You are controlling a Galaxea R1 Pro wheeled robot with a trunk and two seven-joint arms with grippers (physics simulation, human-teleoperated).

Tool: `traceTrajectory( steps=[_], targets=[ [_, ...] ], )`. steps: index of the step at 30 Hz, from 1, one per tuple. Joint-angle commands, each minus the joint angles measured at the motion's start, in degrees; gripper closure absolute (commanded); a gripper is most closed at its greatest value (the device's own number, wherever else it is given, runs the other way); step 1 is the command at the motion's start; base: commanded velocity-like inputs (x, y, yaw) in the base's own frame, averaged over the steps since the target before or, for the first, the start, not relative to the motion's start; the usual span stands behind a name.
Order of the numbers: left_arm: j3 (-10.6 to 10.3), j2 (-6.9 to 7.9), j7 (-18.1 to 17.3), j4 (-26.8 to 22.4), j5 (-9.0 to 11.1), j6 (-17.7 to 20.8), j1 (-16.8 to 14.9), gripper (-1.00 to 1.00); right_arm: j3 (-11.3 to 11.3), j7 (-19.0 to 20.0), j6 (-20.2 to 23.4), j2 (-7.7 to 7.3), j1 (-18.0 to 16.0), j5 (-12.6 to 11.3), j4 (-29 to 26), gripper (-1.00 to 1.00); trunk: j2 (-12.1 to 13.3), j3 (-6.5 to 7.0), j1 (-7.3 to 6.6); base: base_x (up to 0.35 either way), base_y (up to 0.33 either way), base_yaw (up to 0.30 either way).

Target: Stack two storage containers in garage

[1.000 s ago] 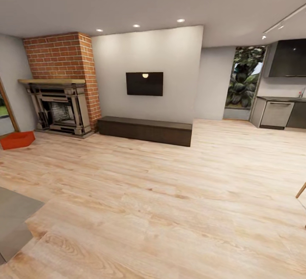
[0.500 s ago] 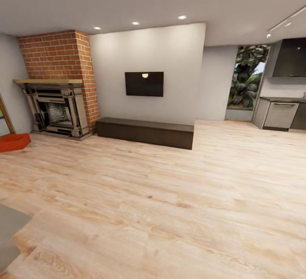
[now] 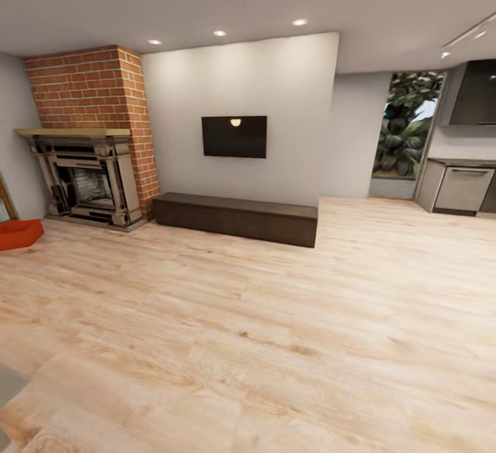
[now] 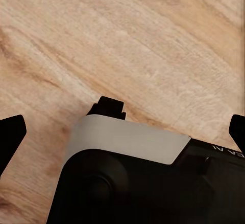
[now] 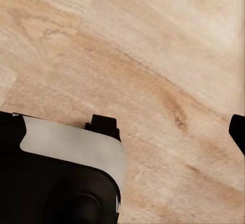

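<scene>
View moved forward, storage container nearer left edge; both claws wide apart, empty.

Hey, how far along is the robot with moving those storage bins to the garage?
Nothing looks done yet. One red-orange container sits on the wood-plank floor by the brick fireplace, in the living room. Both wrist views show fingertips spread wide over bare planks, holding nothing. Left: grasp, carry both to the garage, stack them.

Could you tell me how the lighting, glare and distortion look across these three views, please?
Head view: wide-angle bend at the edges, ceiling spotlights lit, a round glare spot on the TV. Left and right wrist views: evenly lit wood floor, slightly soft, no harsh shadows.
</scene>
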Motion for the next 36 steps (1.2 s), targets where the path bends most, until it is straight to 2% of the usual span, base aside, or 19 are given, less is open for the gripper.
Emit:
traceTrajectory(
  steps=[1,30,36],
  targets=[
    [-0.3,-0.02,0.17,0.0,0.39,-0.12,-0.04,-1.0,0.34,-0.21,-0.38,-0.09,-0.07,0.08,0.18,-1.0,-0.03,-0.06,0.03,0.326,0.0,0.154],
    [-0.3,-0.02,0.17,0.0,0.33,-0.06,-0.03,-1.0,0.43,-0.3,-0.48,-0.35,-0.07,0.26,0.18,-1.0,-0.03,-0.06,0.03,0.326,0.0,0.263],
    [-0.3,-0.02,0.17,-0.01,0.32,-0.12,-0.03,-1.0,0.48,-0.25,-0.42,-0.36,-0.07,0.46,0.18,-1.0,-0.03,-0.06,0.03,0.326,0.0,0.072]
  ],
)
